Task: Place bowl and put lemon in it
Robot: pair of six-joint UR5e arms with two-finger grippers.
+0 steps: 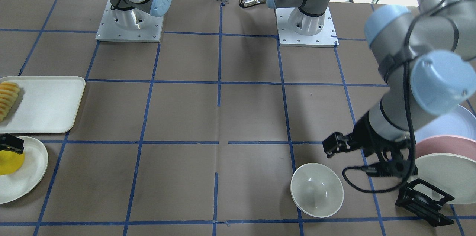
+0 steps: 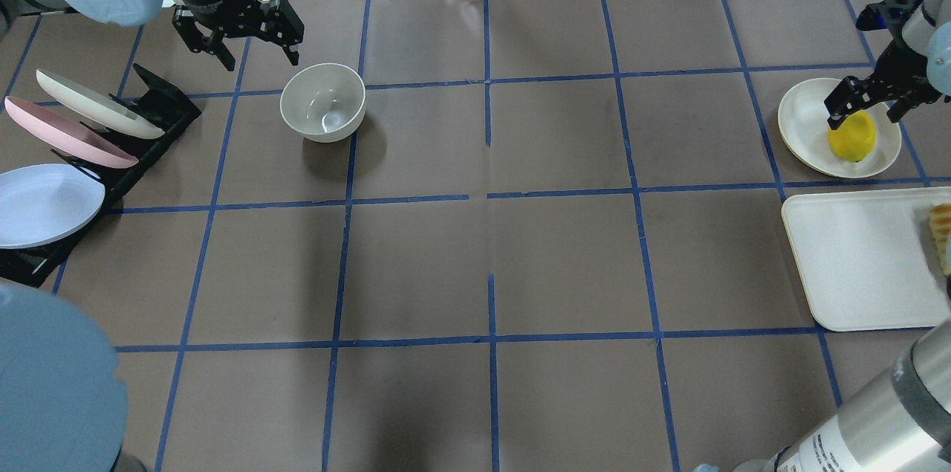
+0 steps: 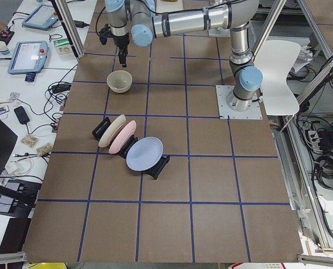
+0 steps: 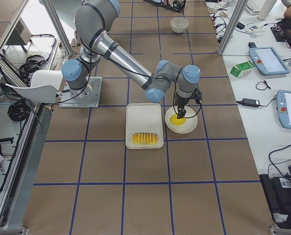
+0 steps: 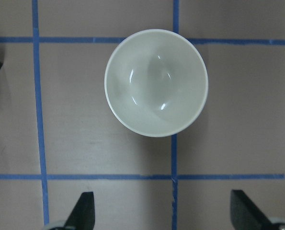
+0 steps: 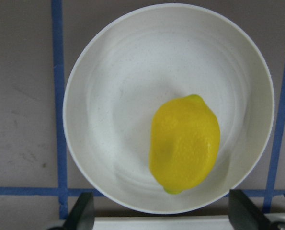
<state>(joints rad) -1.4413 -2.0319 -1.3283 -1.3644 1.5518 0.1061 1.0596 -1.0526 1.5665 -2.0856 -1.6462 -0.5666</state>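
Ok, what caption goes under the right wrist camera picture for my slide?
A yellow lemon lies on a round white plate, with the open right gripper poised above it.

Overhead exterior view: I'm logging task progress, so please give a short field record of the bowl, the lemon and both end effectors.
bowl: upright and empty on the table, held by nothing
lemon: lying off-centre on the plate, not in the bowl
left end effector: open, apart from the bowl
right end effector: open, over the lemon, not shut on it
progress: bowl not yet placed; lemon not yet picked up
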